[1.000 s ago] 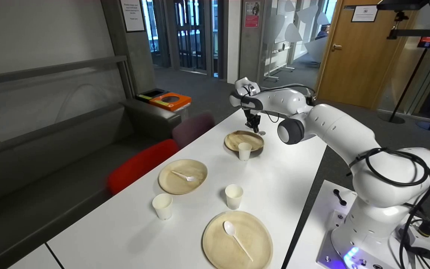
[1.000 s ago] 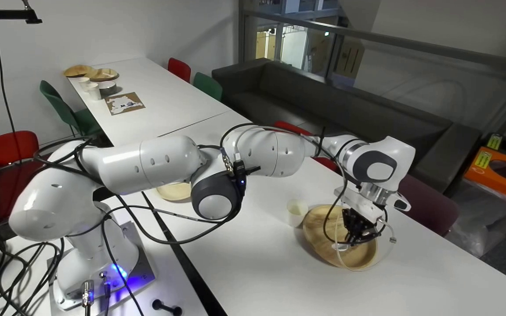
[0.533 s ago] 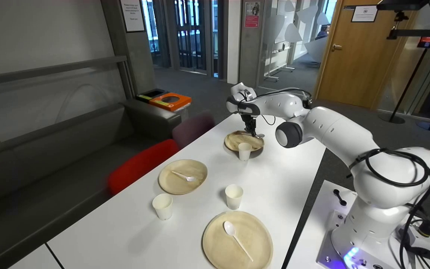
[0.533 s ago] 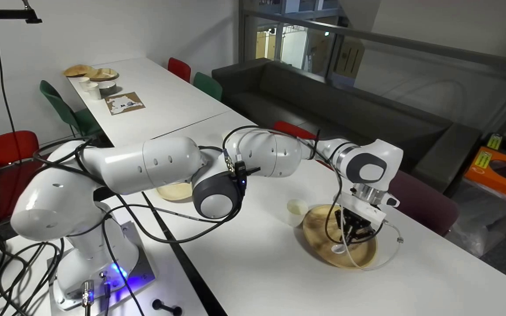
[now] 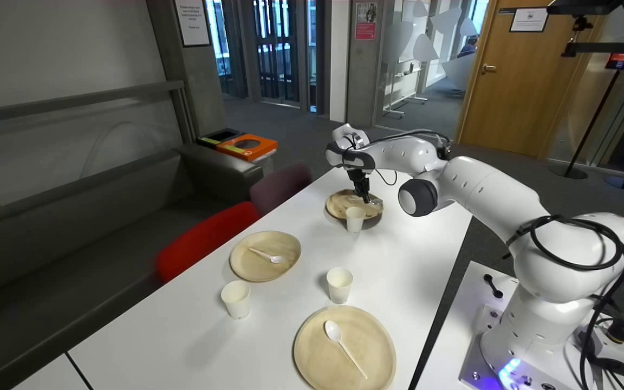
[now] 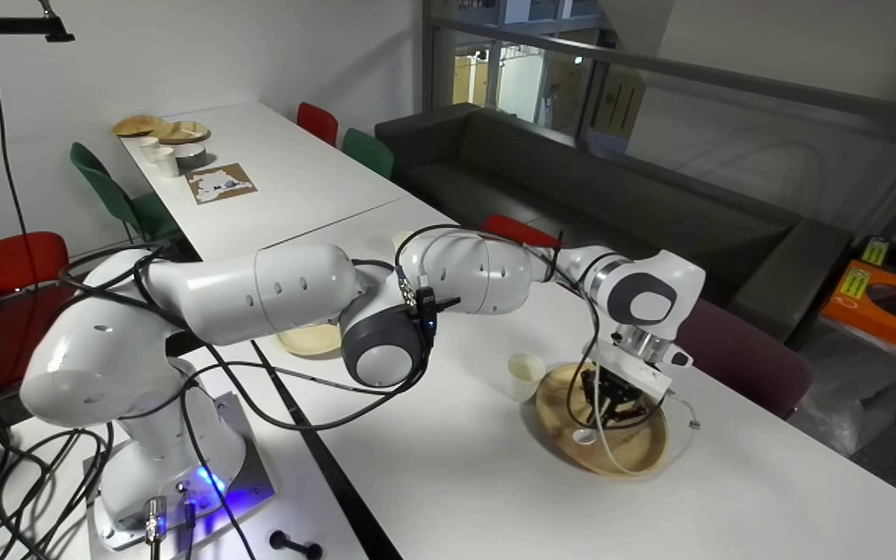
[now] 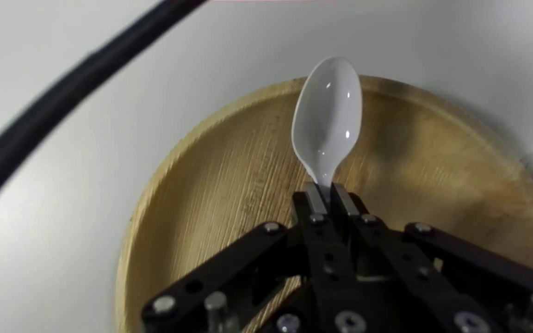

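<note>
1. White bench (image 5: 415, 244) stretches before you, a dark grey sofa (image 5: 73, 244) beyond it.
2. Your gripper (image 7: 326, 196) is clamped on a white plastic spoon (image 7: 329, 115) by its handle.
3. You hold it over a round wooden plate (image 7: 211, 208); whether they touch is unclear.
4. Just beside that plate stands an upright white cup (image 6: 526, 377).
5. Elsewhere on the bench, you see another wooden plate (image 5: 317, 357) bearing a second spoon (image 5: 333, 329).
</note>
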`<act>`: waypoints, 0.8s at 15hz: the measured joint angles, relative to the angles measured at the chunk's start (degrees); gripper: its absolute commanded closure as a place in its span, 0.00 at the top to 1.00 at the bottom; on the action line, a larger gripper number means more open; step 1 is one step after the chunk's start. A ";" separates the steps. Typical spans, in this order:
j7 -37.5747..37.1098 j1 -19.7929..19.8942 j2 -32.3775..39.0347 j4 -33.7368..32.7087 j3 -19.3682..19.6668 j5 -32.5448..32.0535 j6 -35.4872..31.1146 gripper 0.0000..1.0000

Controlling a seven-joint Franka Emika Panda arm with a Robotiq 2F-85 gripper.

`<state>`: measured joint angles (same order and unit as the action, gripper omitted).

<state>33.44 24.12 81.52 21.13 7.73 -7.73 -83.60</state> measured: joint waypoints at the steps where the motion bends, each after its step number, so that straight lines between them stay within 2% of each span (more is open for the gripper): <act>1: -0.26 0.01 -0.03 0.00 -0.27 0.34 1.35 0.02; 4: -2.47 0.08 -0.03 0.01 -1.19 1.40 4.69 0.02; 12: -14.34 1.42 -0.03 -0.05 -2.20 4.40 4.52 0.02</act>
<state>19.10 25.53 81.48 21.08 5.53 -3.34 -79.08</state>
